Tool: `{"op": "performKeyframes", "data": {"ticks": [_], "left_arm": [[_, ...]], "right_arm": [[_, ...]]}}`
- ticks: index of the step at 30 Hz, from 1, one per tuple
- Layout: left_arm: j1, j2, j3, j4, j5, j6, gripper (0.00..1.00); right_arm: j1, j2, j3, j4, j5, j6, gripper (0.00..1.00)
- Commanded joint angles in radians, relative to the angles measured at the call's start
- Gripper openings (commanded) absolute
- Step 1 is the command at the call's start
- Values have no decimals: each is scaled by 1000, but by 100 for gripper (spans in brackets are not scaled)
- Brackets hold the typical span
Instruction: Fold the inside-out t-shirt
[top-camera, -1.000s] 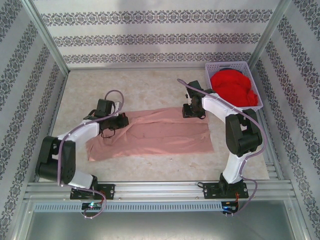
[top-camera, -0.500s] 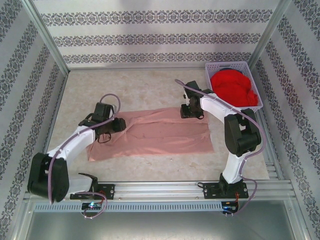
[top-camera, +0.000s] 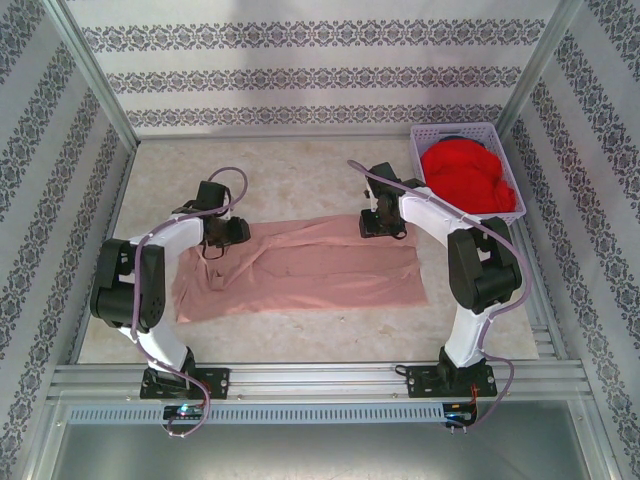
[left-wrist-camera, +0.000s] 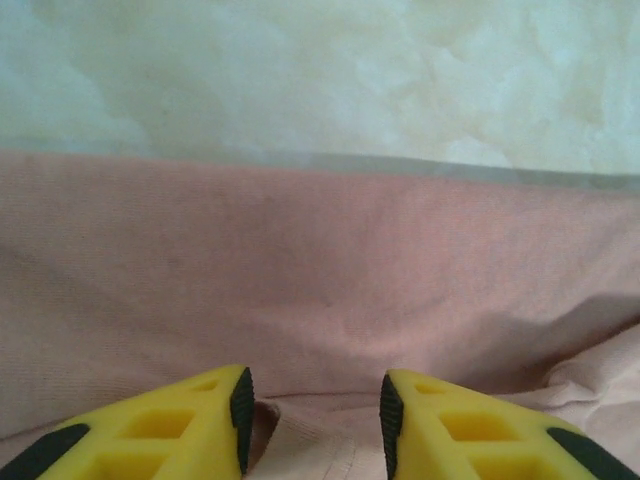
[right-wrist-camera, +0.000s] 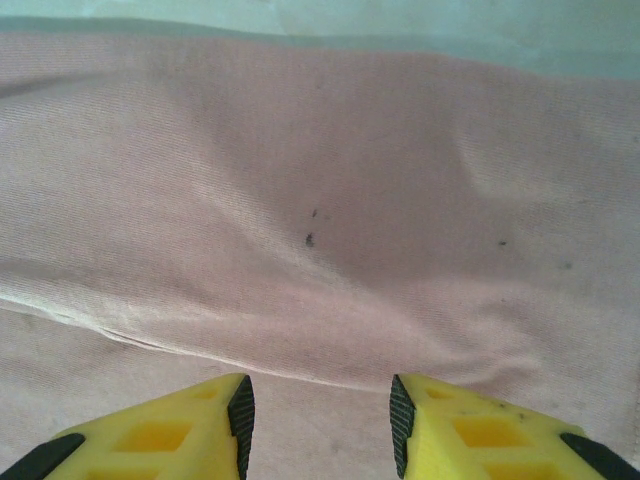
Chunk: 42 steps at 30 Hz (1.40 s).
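Observation:
The salmon-pink t-shirt (top-camera: 320, 268) lies flat on the table as a long strip, running left to right. My left gripper (top-camera: 224, 232) hovers over its far left end and stands open; in the left wrist view a rumpled fold of the shirt (left-wrist-camera: 330, 270) sits between the yellow fingers (left-wrist-camera: 200, 425). My right gripper (top-camera: 383, 222) is over the shirt's far right edge, also open, and the right wrist view has a soft fold line of the cloth (right-wrist-camera: 300, 230) just ahead of its fingers (right-wrist-camera: 470, 425).
A white basket (top-camera: 428, 133) holding a bright red garment (top-camera: 468, 175) stands at the back right, close to the right arm. Bare marbled tabletop (top-camera: 300, 170) lies beyond the shirt and in front of it. Patterned walls enclose the table.
The left arm swung farther back, bringing its gripper to the shirt's far left edge. The right gripper barely shifted. The shirt's left end looks slightly more rumpled.

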Motion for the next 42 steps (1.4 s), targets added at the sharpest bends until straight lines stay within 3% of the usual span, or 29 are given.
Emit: {"op": "performKeyframes", "data": {"ticks": [1, 12, 18, 26, 27, 30, 32, 35, 40, 42], "left_arm": [[8, 0, 8, 2, 38, 17, 30], [8, -47, -16, -8, 74, 8, 0], [-17, -178, -99, -21, 130, -27, 0], [-137, -412, -270, -69, 206, -122, 0], [-152, -431, -281, -78, 208, -134, 3], [-181, -484, -292, -111, 239, -142, 33], [-186, -513, -289, -118, 288, -131, 43], [-185, -536, -261, -172, 266, -113, 49], [-151, -571, -257, -285, -16, -164, 53], [-103, -574, -284, -297, -60, -193, 55]], "right_arm": [[-7, -12, -9, -16, 18, -17, 43], [-7, -13, -2, -23, 18, -17, 43], [-12, -37, -10, -26, 29, -19, 43], [-13, -28, 7, -29, 24, -23, 43], [-11, -26, 10, -29, 23, -23, 43], [-2, -23, 23, -31, 21, -21, 43], [8, -23, 31, -31, 20, -18, 43], [32, -40, 32, -17, 5, -16, 43], [126, -96, 6, 62, -110, -4, 45], [179, -103, -16, 131, -203, 49, 46]]}}
